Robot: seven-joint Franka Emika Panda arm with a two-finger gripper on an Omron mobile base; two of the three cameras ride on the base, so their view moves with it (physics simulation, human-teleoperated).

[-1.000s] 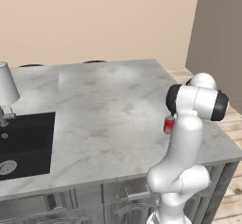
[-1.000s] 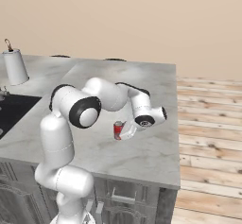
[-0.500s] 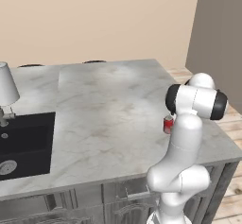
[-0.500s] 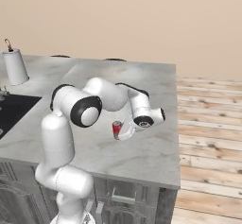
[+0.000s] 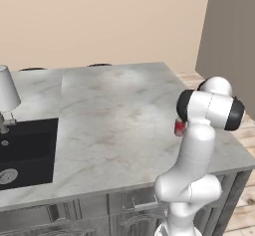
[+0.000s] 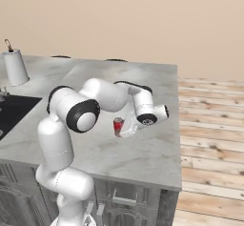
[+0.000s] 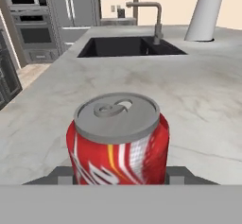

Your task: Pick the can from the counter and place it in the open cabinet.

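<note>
The can [image 7: 118,140] is small and red with a silver top. It is held just above the marble counter [image 5: 114,115] near its right edge. In the hand view it sits close up between my two finger tips. My gripper [image 6: 123,128] reaches in low from the side and is shut on the can [image 6: 117,126]. From the left base view the can [image 5: 179,127] peeks out just left of my arm's elbow. The open cabinet is out of view.
A black sink [image 7: 127,46] with a grey faucet [image 7: 153,20] lies at the counter's far side. A paper towel roll [image 6: 15,67] stands beside it. The counter edge [image 6: 143,182] drops to wooden floor [image 6: 209,125] on the right. A tall grey panel [image 5: 231,36] rises at the far right.
The jaws have closed around the can. The can and the arm have risen a little.
</note>
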